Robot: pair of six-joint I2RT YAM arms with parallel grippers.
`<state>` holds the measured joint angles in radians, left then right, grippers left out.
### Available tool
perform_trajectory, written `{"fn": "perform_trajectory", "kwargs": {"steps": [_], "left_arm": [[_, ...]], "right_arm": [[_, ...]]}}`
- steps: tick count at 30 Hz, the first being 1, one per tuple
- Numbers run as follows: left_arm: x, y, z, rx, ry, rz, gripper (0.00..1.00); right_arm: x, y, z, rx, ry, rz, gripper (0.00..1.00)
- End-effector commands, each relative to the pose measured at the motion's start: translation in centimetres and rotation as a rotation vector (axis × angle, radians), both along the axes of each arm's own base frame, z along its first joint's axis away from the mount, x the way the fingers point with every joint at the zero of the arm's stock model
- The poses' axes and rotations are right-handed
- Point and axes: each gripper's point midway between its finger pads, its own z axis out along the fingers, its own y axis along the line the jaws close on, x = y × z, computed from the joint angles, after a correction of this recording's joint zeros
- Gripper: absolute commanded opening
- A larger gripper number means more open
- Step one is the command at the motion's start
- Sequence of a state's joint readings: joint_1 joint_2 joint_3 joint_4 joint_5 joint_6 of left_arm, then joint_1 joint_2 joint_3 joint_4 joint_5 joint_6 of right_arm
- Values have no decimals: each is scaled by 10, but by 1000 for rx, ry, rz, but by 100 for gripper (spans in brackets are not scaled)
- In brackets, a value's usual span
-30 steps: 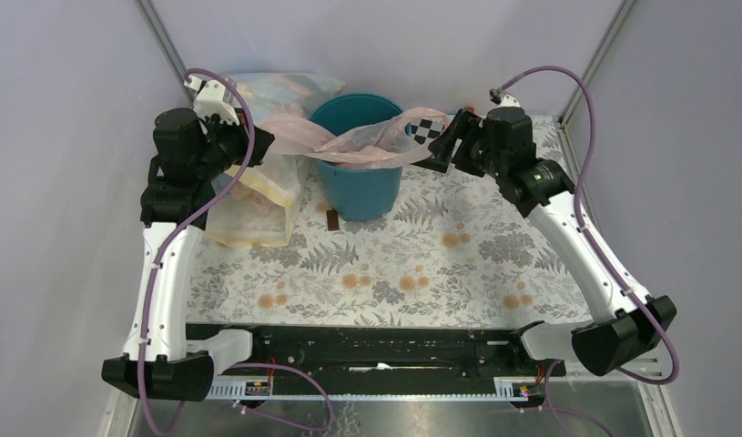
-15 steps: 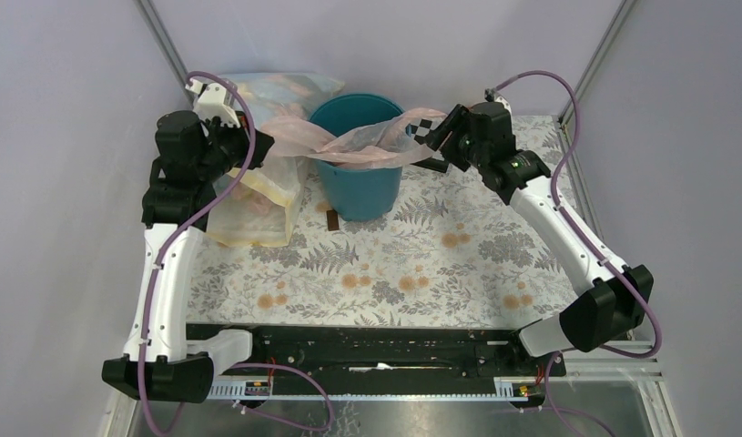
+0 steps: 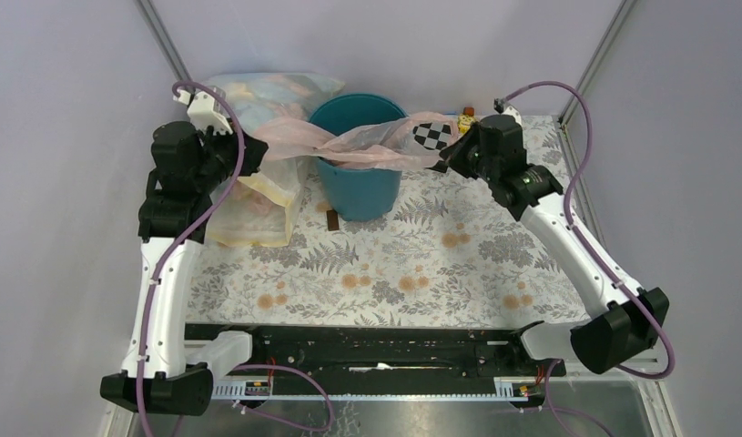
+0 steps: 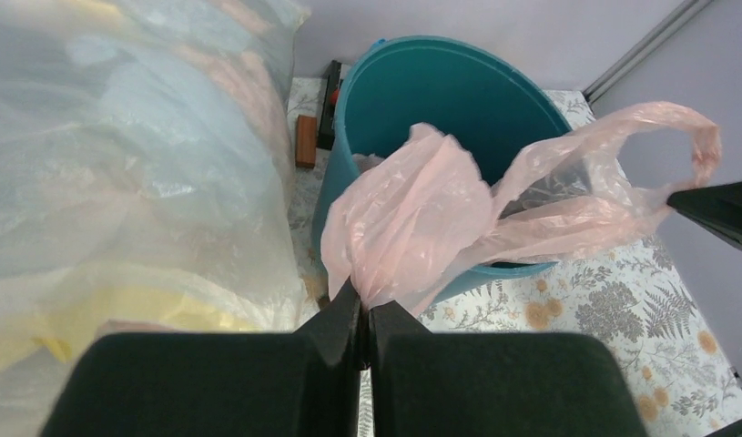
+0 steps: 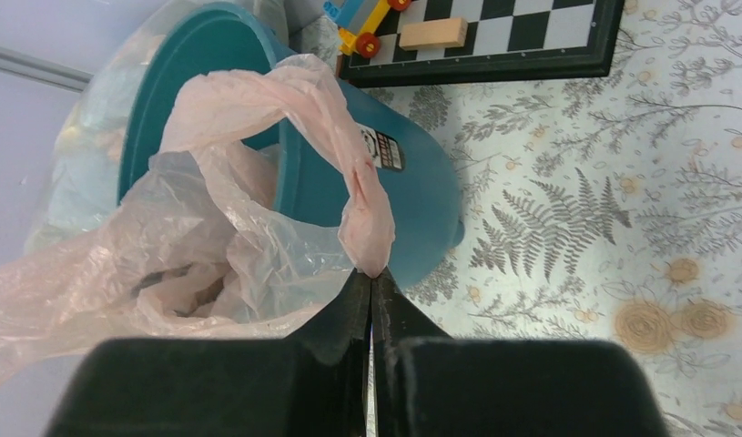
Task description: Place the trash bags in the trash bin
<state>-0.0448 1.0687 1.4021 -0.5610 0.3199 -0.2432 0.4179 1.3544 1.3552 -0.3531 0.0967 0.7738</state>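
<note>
- Floral table (image 3: 412, 273): trash bin (image 3: 360, 193), pink trash bag (image 3: 367, 141) stretched over its mouth.
- left gripper (image 4: 361, 305), right gripper (image 5: 372, 284) clamped tight on opposite bag ends, flanking bin.

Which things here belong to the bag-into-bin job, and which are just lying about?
Part of the job: pink bag, blue bin, left claw and right claw, each pinching one end of the bag.
Lying about: big clear sack, checkerboard, toy car, wooden block.
</note>
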Motion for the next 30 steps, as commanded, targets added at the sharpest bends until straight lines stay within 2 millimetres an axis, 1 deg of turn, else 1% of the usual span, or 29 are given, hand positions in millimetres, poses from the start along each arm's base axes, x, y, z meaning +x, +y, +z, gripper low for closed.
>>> {"fn": "perform_trajectory", "kwargs": {"steps": [1, 3, 5, 7, 8, 9, 11, 13, 16, 18, 19, 21, 22, 25, 28, 30], "left_arm": [[-6, 13, -16, -57, 66, 117, 0], [-5, 17, -30, -62, 105, 144, 0], [-2, 21, -47, -63, 153, 166, 0], [1, 28, -66, -69, 209, 190, 0], [4, 34, -78, -80, 236, 207, 0], [7, 38, -84, -92, 251, 213, 0], [18, 43, -98, -112, 263, 220, 0], [31, 47, -113, -127, 286, 241, 0], [52, 44, -128, -152, 320, 228, 0], [65, 40, -131, -170, 333, 202, 0], [69, 36, -129, -182, 328, 179, 0], [77, 29, -122, -208, 316, 137, 0], [80, 26, -119, -223, 308, 126, 0], [86, 23, -111, -247, 293, 115, 0], [89, 21, -105, -241, 278, 113, 0], [90, 18, -104, -234, 272, 114, 0]], "right_arm": [[-11, -17, -4, -50, -25, -27, 0], [-14, -20, -21, -74, 4, -30, 0], [-15, -20, -35, -82, 26, -25, 0], [-15, -16, -47, -83, 50, -8, 0], [-15, -15, -53, -83, 60, -2, 0], [-14, -13, -57, -83, 66, 0, 0], [-7, -14, -64, -101, 71, -11, 0], [2, -16, -63, -120, 63, -29, 0], [21, -15, -66, -164, 60, -42, 0], [32, -13, -64, -190, 50, -27, 0], [37, -11, -62, -210, 38, -4, 0], [44, -9, -54, -240, 3, 34, 4], [45, -7, -49, -252, -18, 59, 8], [43, -1, -34, -314, -87, 172, 25], [30, 6, -24, -355, -161, 292, 41], [20, 7, -17, -386, -208, 352, 51]]}}
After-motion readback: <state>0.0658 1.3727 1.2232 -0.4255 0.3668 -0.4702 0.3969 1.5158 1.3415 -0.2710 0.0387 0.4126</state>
